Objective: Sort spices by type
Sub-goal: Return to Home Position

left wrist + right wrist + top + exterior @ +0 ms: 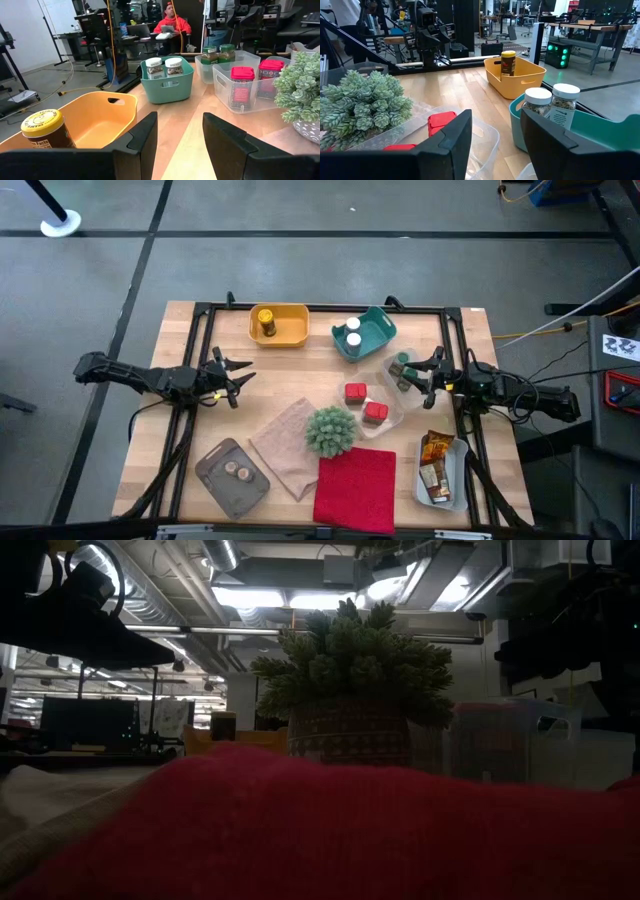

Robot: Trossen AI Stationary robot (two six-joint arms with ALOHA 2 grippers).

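The spices sit in bins on the wooden table. A yellow-lidded jar (pixel 266 323) stands in the yellow bin (pixel 290 330). Two white-capped jars (pixel 347 330) are in the teal bin (pixel 372 332), green jars (pixel 402 366) in one clear bin, and red tins (pixel 366 403) in another. Foil packets (pixel 436 465) lie on a white tray and brown discs (pixel 238 471) on a grey tray. My left gripper (pixel 240 375) hovers open at the table's left side with nothing between its fingers (pixel 145 137). My right gripper (pixel 418 375) hovers open just right of the green jars, also holding nothing.
A spiky green plant ball (pixel 331 430) stands mid-table, with a red cloth (pixel 355 488) in front of it and a beige cloth (pixel 290 445) to its left. Bare wood lies between the left gripper and the bins. A person in red (pixel 172 22) sits beyond the table.
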